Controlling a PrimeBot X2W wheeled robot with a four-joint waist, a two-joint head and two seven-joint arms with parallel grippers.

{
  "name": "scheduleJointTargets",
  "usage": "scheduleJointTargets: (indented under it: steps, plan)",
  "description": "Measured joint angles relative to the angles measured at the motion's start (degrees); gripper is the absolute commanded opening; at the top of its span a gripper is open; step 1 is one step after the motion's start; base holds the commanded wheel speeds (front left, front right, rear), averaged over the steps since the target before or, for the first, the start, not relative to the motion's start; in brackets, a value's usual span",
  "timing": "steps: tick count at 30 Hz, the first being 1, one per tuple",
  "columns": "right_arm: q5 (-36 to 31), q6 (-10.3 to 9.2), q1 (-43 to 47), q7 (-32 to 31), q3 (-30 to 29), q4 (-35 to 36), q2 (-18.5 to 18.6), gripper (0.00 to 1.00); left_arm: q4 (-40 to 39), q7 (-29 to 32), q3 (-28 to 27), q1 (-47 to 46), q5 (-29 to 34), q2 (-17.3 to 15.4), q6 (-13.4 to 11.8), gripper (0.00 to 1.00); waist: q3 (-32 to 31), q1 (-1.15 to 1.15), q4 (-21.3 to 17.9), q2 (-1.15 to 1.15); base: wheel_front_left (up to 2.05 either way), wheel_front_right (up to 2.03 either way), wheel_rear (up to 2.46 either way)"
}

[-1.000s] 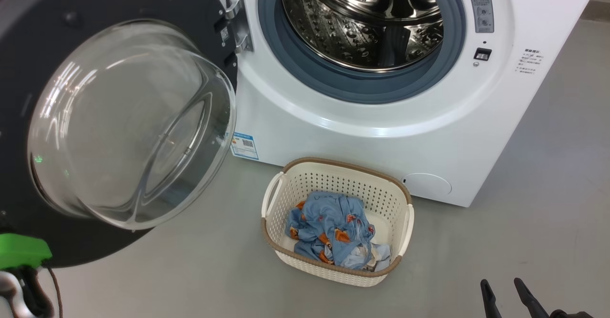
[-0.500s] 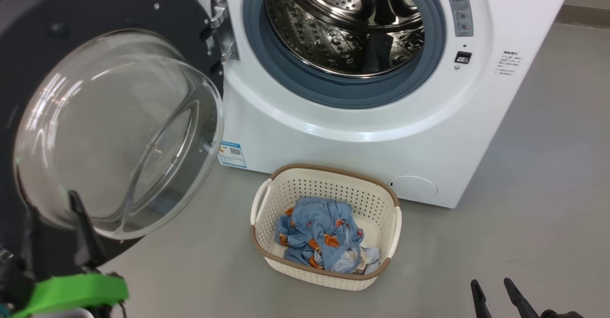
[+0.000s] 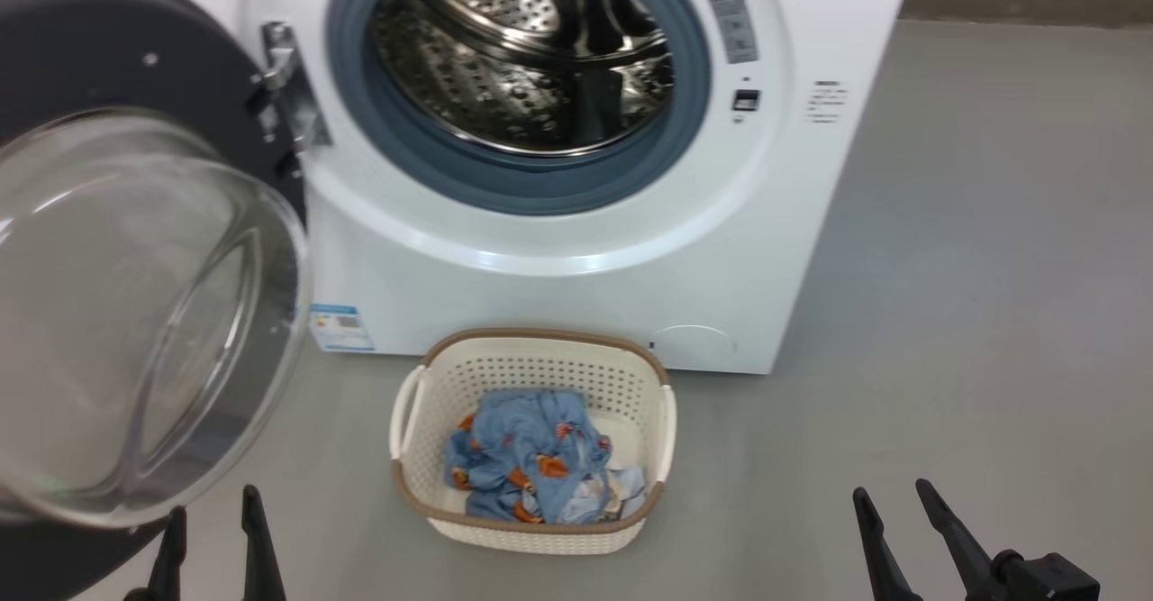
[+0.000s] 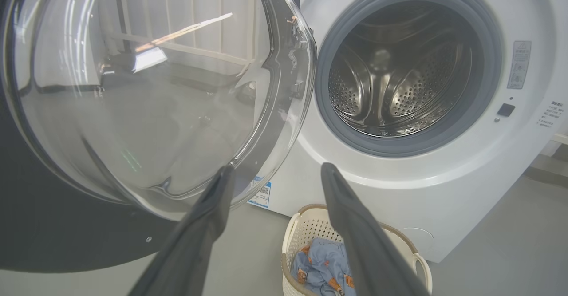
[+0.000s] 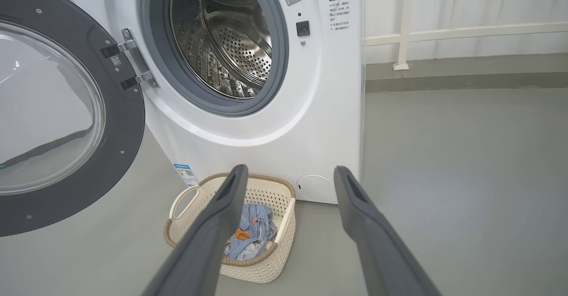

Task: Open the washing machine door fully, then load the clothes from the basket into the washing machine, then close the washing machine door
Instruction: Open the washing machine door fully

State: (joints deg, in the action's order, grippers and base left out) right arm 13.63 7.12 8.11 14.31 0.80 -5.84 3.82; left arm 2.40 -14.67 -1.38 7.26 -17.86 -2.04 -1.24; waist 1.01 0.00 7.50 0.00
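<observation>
The washing machine point(image 3: 585, 268) point(image 4: 443, 189) point(image 5: 284, 123) stands with its steel drum point(image 3: 522, 51) exposed. Its black door point(image 3: 108, 60) point(image 4: 66, 234) point(image 5: 120, 154) is swung out to the left, glass bowl point(image 3: 135, 313) bulging toward me. In front sits the cream basket point(image 3: 531, 529) point(image 4: 297, 238) point(image 5: 266, 265) holding the light blue clothes point(image 3: 522, 457) point(image 4: 319, 265) point(image 5: 255, 225). My left gripper point(image 3: 213, 502) point(image 4: 275, 171) is open at the lower left, below the glass bowl, holding nothing. My right gripper point(image 3: 894, 495) point(image 5: 290, 171) is open at the lower right, over bare floor.
Grey floor point(image 3: 973, 268) stretches to the right of the machine. A white railing and curtain point(image 5: 443, 29) run along the wall behind it. The open door takes up the space left of the basket.
The head camera has swung right, shifting the whole scene left. My left gripper has opened, come away from the door and now points up at the lower left.
</observation>
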Motion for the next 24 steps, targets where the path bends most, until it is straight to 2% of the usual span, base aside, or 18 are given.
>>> scheduleJointTargets:
  steps: [10,18,24]
  plan:
    - [-1.0,0.0,0.0,0.0,-0.1,1.3,0.0,1.0,0.0,0.0,0.9,2.7,-0.1,-0.2,-0.6,1.0,-0.3,0.0,-6.9,0.0,0.0,0.0,0.0]
    - [-1.0,0.0,0.1,0.0,-0.4,1.3,-0.1,1.0,0.2,0.0,0.7,4.5,0.1,-0.2,-0.6,1.0,-1.1,0.0,-9.9,0.0,0.0,0.0,0.0]
    - [-1.0,0.0,0.2,0.0,-0.5,1.3,-0.1,1.0,0.5,0.0,0.5,4.9,0.5,-0.3,-0.5,1.0,-2.3,0.0,-10.5,0.0,0.0,0.0,0.0]
